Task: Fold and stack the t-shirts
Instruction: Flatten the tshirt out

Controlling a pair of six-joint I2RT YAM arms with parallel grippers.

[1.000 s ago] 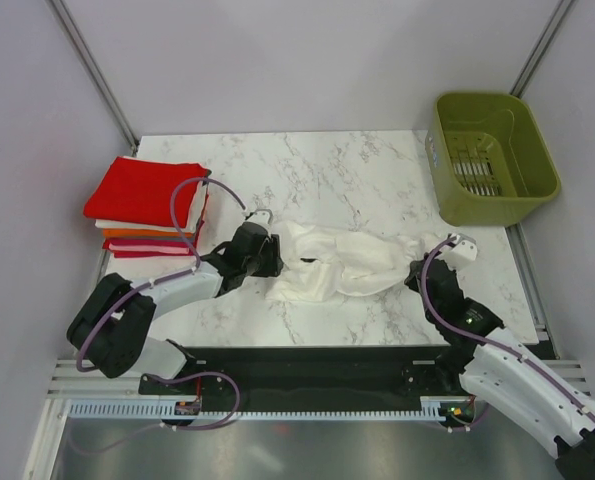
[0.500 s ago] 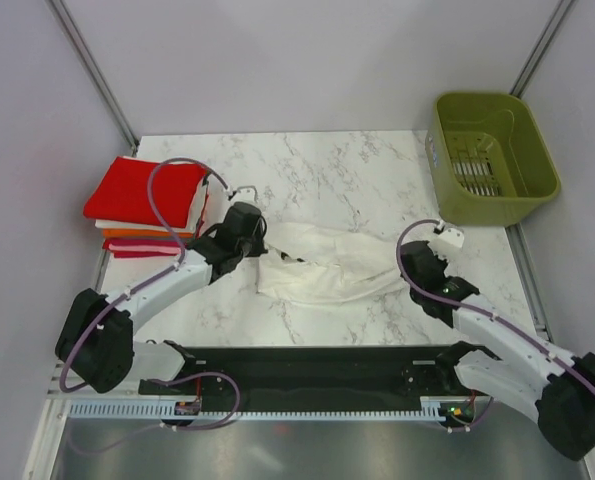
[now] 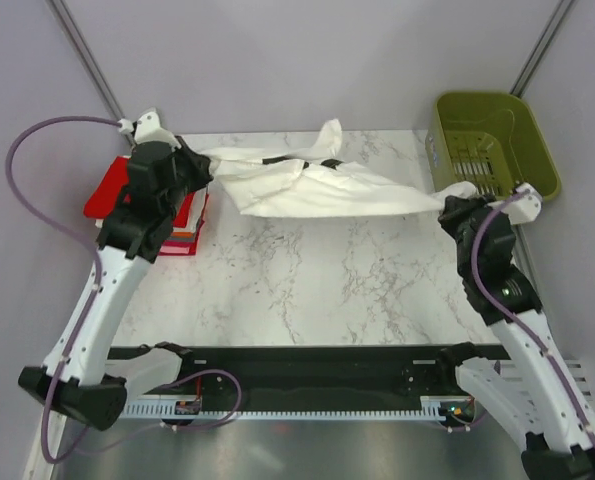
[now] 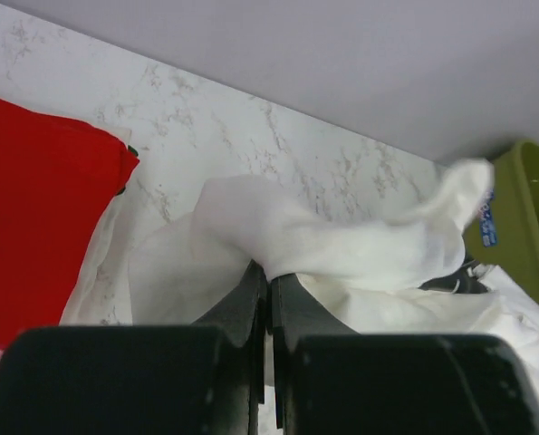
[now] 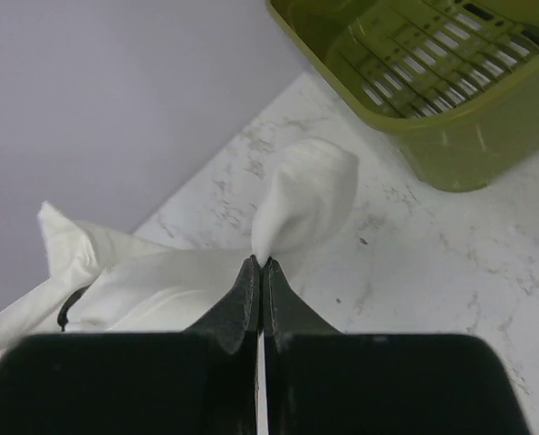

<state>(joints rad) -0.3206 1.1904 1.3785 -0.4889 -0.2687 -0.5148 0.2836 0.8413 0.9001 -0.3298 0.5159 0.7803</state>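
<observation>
A large white t-shirt (image 3: 317, 185) hangs stretched in the air across the back of the table between my two grippers. My left gripper (image 3: 205, 165) is shut on its left end, raised beside the stack of folded t-shirts (image 3: 115, 195), red on top with orange and white below. My right gripper (image 3: 455, 200) is shut on its right end, near the basket. In the left wrist view the white cloth (image 4: 323, 240) bunches at my closed fingertips (image 4: 267, 272) and the red shirt (image 4: 33, 208) lies to the left. In the right wrist view the cloth (image 5: 305, 195) rises from my closed fingertips (image 5: 260, 263).
An olive-green plastic basket (image 3: 492, 155) stands at the back right corner, also in the right wrist view (image 5: 414, 63). The marble table (image 3: 317, 290) has walls behind and at both sides. The stack sits at the table's left edge.
Both arms have lifted and moved back and apart. The white shirt has gone from a crumpled heap on the table's middle to hanging stretched between the grippers.
</observation>
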